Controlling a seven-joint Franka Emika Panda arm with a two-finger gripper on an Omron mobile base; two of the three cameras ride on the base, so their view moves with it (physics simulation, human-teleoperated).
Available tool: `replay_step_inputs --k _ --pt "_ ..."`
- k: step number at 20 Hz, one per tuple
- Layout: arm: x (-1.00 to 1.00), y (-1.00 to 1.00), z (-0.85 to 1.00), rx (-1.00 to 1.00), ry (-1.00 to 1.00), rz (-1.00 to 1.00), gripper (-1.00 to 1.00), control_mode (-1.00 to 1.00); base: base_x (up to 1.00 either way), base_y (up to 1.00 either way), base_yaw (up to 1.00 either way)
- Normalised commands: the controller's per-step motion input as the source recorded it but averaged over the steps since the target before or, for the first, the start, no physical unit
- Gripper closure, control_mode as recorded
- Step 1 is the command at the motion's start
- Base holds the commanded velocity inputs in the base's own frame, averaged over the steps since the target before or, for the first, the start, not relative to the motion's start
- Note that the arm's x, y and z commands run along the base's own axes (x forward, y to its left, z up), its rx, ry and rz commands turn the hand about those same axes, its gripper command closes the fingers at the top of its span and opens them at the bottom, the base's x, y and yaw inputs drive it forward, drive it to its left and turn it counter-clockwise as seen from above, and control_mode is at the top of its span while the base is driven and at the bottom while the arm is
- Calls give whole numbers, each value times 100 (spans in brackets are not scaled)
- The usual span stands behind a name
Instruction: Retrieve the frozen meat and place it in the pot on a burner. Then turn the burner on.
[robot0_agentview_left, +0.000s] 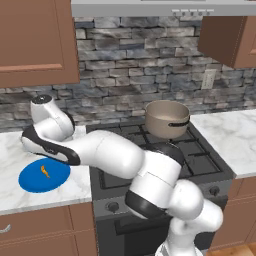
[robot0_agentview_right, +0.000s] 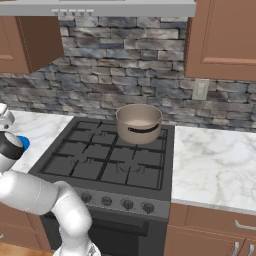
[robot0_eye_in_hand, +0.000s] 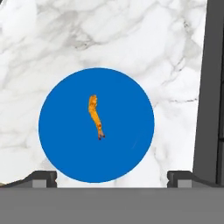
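Gripper (robot0_eye_in_hand: 112, 177) spread wide, empty, hangs above plate (robot0_eye_in_hand: 65, 148) on table (robot0_eye_in_hand: 131, 39) to take meat (robot0_eye_in_hand: 95, 116) at plate centre. Pot (robot0_agentview_left: 167, 119) waits on burner, 2 o'clock from plate.

A round blue plate (robot0_eye_in_hand: 65, 148) lies flat on the white marble counter (robot0_eye_in_hand: 144, 39); the frozen meat (robot0_eye_in_hand: 95, 116), small and orange, lies near the middle of the plate; the claw (robot0_eye_in_hand: 112, 178) is wide apart, its two dark tips at the bottom; a dark stove edge (robot0_eye_in_hand: 212, 87) runs down the right side.
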Motion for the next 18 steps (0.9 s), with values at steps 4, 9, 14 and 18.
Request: replay_step_inputs --k 4,9,14,18 --pt "10 0 -19 -4 13 8 -100 -100 0 0 0" --pt "12 0 -25 -3 15 8 -100 -100 0 0 0" --pt "17 7 -30 -5 9 8 -100 -100 0 0 0" --pt "22 12 -29 -8 2 5 -100 -100 0 0 0"
